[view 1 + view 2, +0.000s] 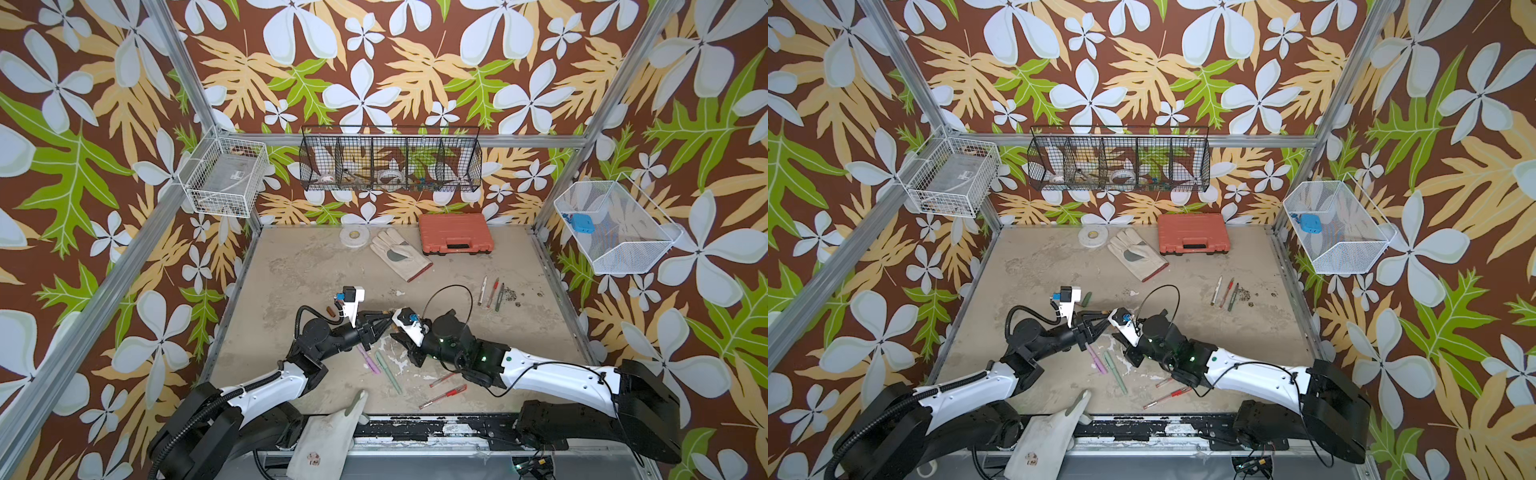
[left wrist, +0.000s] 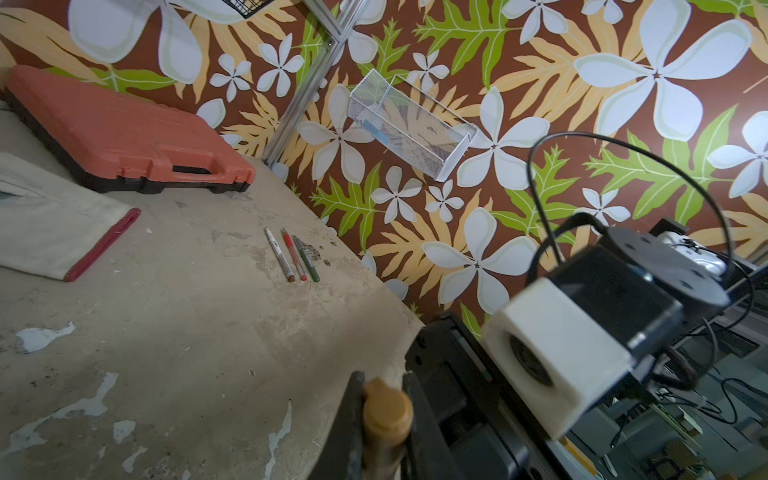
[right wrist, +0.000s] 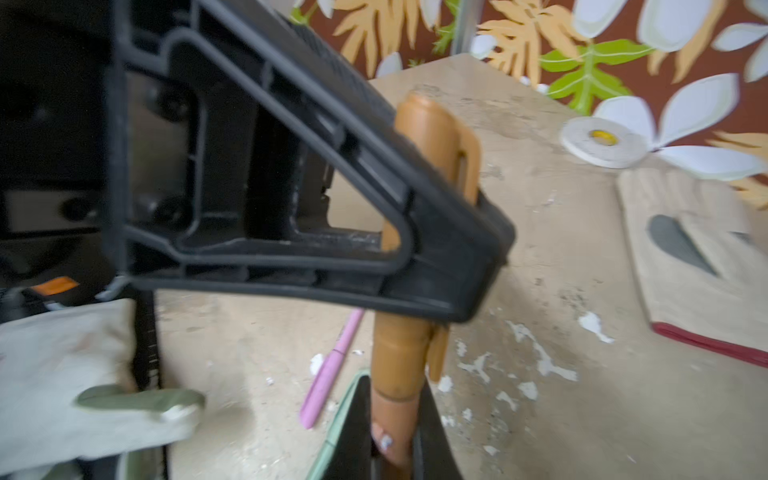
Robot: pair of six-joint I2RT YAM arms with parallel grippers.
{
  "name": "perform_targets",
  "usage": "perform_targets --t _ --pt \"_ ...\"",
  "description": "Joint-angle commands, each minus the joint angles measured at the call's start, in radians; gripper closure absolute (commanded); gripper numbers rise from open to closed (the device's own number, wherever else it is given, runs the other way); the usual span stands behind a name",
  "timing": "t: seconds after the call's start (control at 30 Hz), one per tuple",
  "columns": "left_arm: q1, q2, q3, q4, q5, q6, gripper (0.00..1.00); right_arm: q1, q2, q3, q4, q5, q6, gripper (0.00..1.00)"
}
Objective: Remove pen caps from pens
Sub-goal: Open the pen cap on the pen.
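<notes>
A brown pen [image 3: 397, 411] is held above the table between both grippers. My left gripper [image 2: 384, 386] is shut on its brown cap [image 3: 432, 137], whose clip shows beside the left fingers [image 3: 436, 249]. My right gripper [image 3: 392, 386] is shut on the barrel just below the cap. In both top views the two grippers meet tip to tip, left [image 1: 384, 321] and right [image 1: 398, 334]. A pink pen [image 1: 368, 359], a pale green pen [image 1: 388, 372] and red gel pens [image 1: 444, 387] lie below them. Three more pens [image 1: 492, 293] lie at the right. A loose dark green cap [image 1: 1086, 299] lies by the left wrist.
A red tool case [image 1: 455, 232], a work glove [image 1: 401, 253] and a tape roll [image 1: 354, 237] lie at the back of the table. Another glove [image 1: 332, 428] hangs over the front edge. Wire baskets [image 1: 390, 160] hang on the walls.
</notes>
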Motion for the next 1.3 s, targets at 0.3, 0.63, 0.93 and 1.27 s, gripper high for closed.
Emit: perform_targets --t 0.3,0.63,0.93,1.27 --pt "-0.003 -0.059 0.007 -0.014 -0.013 -0.015 1.00 -0.032 -0.029 -0.037 0.044 -0.138 -0.062 1.00" --pt "-0.002 -0.075 -0.001 0.021 0.022 -0.010 1.00 -0.276 -0.017 -0.083 0.151 -0.921 0.050 1.00" --pt "0.018 -0.087 0.001 -0.009 -0.014 -0.036 1.00 -0.249 -0.049 -0.077 0.080 -0.613 0.026 1.00" --pt "0.026 -0.102 0.004 -0.057 -0.072 -0.041 1.00 0.011 -0.066 -0.066 0.028 0.175 -0.102 1.00"
